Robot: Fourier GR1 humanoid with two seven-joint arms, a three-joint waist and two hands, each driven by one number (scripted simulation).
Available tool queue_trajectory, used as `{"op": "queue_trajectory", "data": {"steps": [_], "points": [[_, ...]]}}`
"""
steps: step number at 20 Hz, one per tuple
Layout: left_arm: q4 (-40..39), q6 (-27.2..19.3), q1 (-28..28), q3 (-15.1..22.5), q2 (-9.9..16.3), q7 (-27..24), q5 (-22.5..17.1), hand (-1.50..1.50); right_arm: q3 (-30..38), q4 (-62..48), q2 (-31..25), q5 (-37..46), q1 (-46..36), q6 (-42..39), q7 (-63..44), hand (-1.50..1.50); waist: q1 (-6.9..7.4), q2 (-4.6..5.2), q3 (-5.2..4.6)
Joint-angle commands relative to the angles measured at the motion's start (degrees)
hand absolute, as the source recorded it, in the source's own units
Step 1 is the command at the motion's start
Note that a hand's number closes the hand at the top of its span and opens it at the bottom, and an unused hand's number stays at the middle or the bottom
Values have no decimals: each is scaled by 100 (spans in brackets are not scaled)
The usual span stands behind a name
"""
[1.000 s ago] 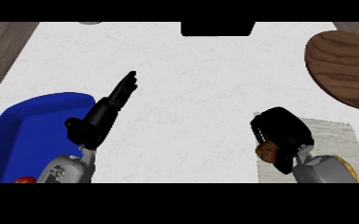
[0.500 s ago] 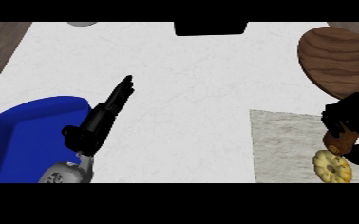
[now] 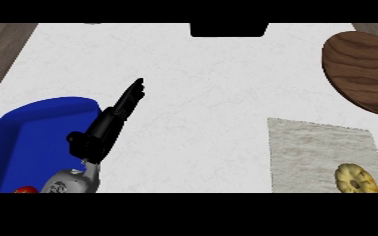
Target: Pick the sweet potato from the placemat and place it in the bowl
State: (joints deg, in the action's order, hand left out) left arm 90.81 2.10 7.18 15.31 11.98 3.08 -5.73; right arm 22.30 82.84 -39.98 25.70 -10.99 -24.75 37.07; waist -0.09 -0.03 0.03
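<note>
The left hand point(image 3: 111, 122) rests with fingers straight at lower left, well apart from the placemat point(image 3: 314, 145); no sweet potato or right hand shows.

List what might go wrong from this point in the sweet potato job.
1. The right hand is out of view, and no sweet potato shows on the placemat, so whether it is held cannot be checked.
2. The wooden bowl is cut by the view's right edge, which could make the placing hard to judge.
3. The open left hand stretches out beside the blue container; a sweep might nudge it.
</note>
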Motion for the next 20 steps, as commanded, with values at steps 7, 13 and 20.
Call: {"op": "queue_trajectory", "data": {"steps": [7,13,20], "points": [[-368,230,279,-73,-193,-195,114,0,-56,-2569,-245,1094,-1542,1678,619,150,173,74,7],[31,97,330,-16,-292,267,205,0,-31,-4523,-438,1521,-2465,2660,1407,150,252,83,15],[-147,302,140,60,-236,-155,265,0,-893,-5686,-588,2405,-2896,1700,660,150,433,146,15]]}}
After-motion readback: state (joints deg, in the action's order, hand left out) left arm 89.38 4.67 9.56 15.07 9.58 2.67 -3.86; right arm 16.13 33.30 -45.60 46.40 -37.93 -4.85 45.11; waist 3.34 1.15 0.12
